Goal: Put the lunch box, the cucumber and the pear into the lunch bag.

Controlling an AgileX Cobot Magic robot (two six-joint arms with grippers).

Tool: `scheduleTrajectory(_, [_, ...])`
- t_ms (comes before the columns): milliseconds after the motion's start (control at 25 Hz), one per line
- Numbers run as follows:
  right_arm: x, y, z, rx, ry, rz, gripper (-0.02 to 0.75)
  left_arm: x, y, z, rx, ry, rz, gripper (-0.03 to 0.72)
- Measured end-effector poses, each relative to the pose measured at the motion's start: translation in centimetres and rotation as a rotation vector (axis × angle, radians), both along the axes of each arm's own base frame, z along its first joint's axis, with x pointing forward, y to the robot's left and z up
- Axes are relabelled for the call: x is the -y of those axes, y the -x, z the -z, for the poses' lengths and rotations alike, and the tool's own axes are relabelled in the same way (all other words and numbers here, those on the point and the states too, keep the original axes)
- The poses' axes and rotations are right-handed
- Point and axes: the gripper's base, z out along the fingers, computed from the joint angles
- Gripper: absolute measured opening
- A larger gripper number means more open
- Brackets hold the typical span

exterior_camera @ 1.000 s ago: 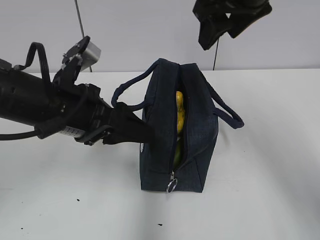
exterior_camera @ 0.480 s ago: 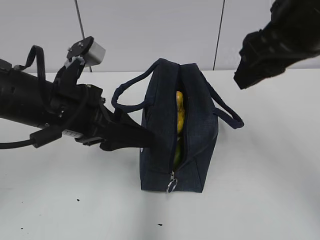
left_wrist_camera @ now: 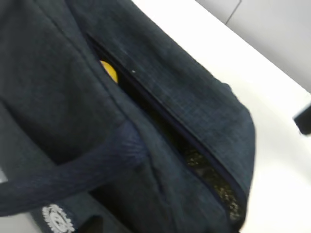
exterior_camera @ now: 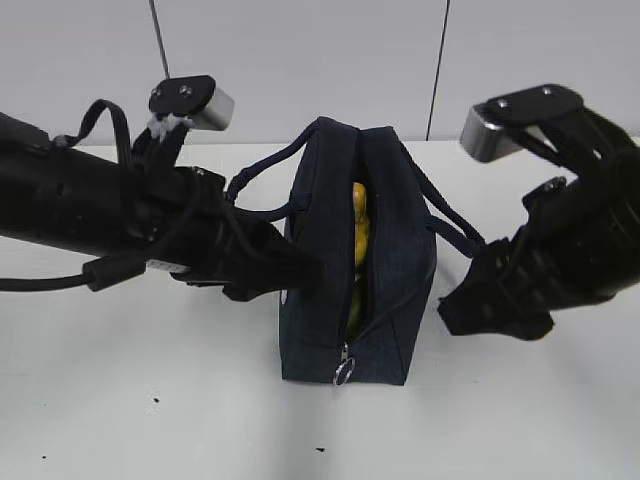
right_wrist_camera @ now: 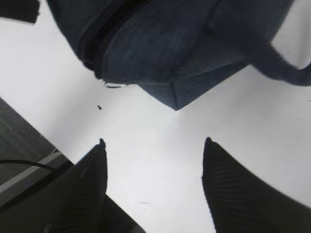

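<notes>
The navy lunch bag (exterior_camera: 390, 290) stands upright mid-table with its top zipper partly open. A yellow pear (exterior_camera: 358, 215) and a bit of green cucumber (exterior_camera: 352, 308) show in the slot. The lunch box is hidden. My left gripper (exterior_camera: 298, 272) tapers to a point against the bag's left wall and is partly open. Its fingers are out of the left wrist view, which shows the bag (left_wrist_camera: 194, 97), the pear (left_wrist_camera: 109, 72) and a creased wall. My right gripper (exterior_camera: 482, 308) hangs open and empty just right of the bag, above bare table (right_wrist_camera: 154, 141).
The metal ring pull (exterior_camera: 343, 375) hangs at the bag's near end and also shows in the right wrist view (right_wrist_camera: 115, 86). One loop handle (exterior_camera: 455, 225) sticks out towards my right gripper, the other (exterior_camera: 255, 175) lies over my left arm. White table (exterior_camera: 150, 400) all round.
My right arm has swung down from the upper right to beside the bag's right side. My left arm has shifted slightly, still at the bag's left wall. The bag has not moved.
</notes>
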Motion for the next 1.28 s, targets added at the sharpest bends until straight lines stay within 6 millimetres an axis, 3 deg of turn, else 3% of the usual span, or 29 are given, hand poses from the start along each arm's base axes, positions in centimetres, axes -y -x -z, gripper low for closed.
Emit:
scheduleTrajectory(280, [-0.7, 2.0, 3.0, -0.008, -0.13, -0.108, 0.475, 0.6, -0.9, 1.1, -0.041, 0.005, -0.022, 0.45])
scheduleTrajectory(440, [-1.1, 2.4, 3.8, 0.025, -0.189, -0.149, 0.473, 0.9, -1.4, 1.0, -0.046, 0.015, -0.015, 0.421])
scheduleTrajectory(520, [-1.1, 2.6, 4.1, 0.042, -0.209, -0.161, 0.473, 1.0, -1.5, 1.0, -0.046, 0.018, -0.017, 0.357])
scheduleTrajectory(720, [-1.3, 3.0, 5.2, 0.046, -0.242, -0.181, 0.473, 1.0, -1.4, 1.0, -0.049, 0.02, -0.011, 0.057])
scheduleTrajectory(800, [-1.4, 3.1, 6.0, 0.039, -0.259, -0.193, 0.473, 1.1, -1.3, 1.0, -0.05, 0.02, -0.008, 0.004])
scheduleTrajectory(1280, [-2.2, 2.7, 11.0, 0.058, -0.338, -0.223, 0.471, 1.1, -1.3, 1.1, -0.041, 0.003, 0.008, -0.013])
